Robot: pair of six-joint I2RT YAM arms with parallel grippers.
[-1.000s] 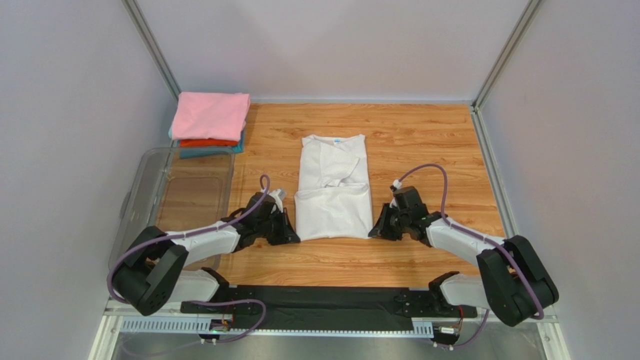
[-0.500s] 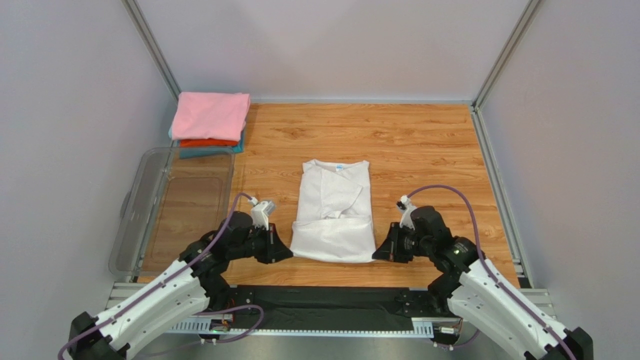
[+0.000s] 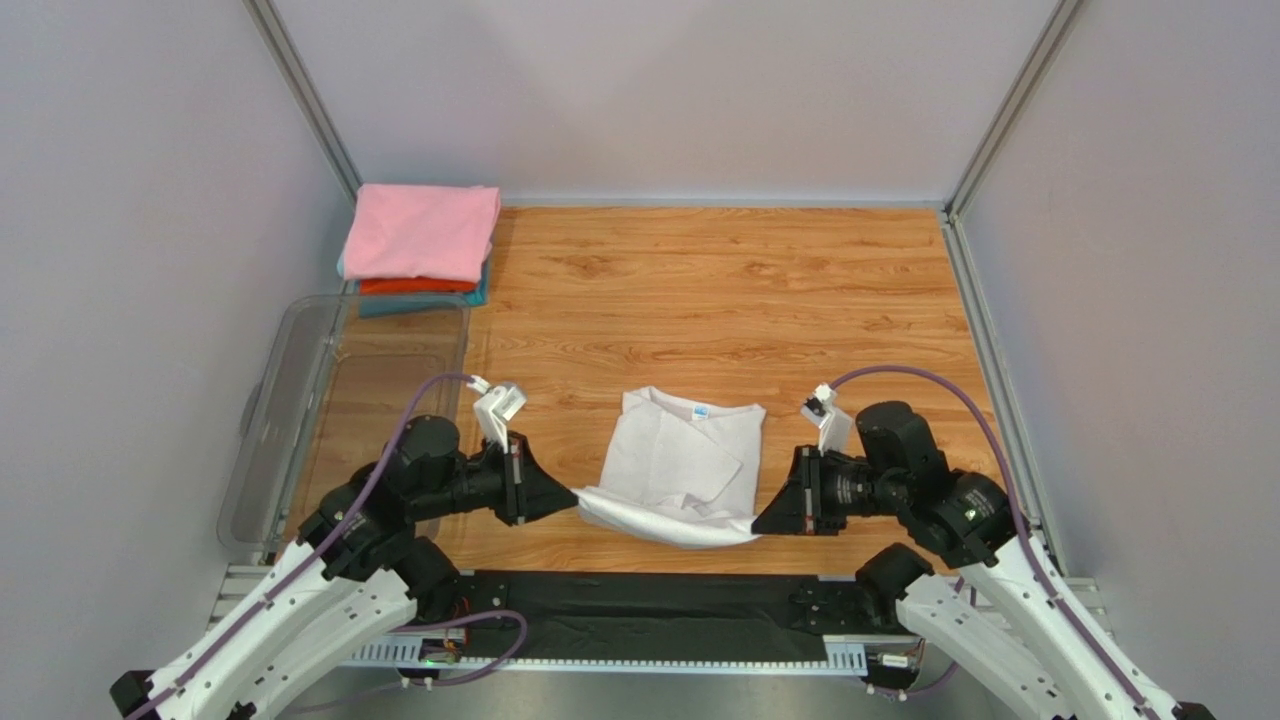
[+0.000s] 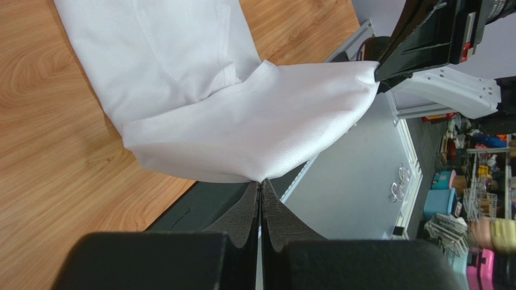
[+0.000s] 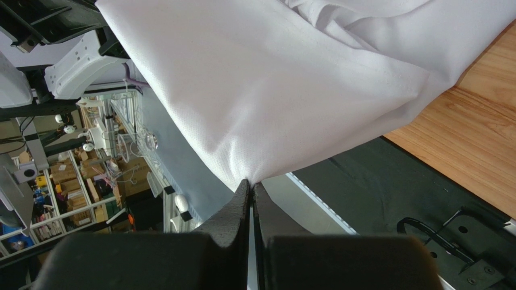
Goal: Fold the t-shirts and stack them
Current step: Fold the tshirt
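White t-shirt (image 3: 684,465) lies folded, near hem raised.

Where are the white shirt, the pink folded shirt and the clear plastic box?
white shirt (image 3: 676,465): overhead view, on its flat middle.
pink folded shirt (image 3: 421,230): overhead view, on its top face.
clear plastic box (image 3: 383,398): overhead view, on its bare bottom.

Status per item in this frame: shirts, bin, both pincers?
white t-shirt, partly folded, near hem lifted, collar end lying flat.
left pincer, shut on the hem's left corner.
right pincer, shut on the hem's right corner.
folded stack, pink over orange-red over teal, far-left corner.
clear bin, open-topped, neither pincer touching it.
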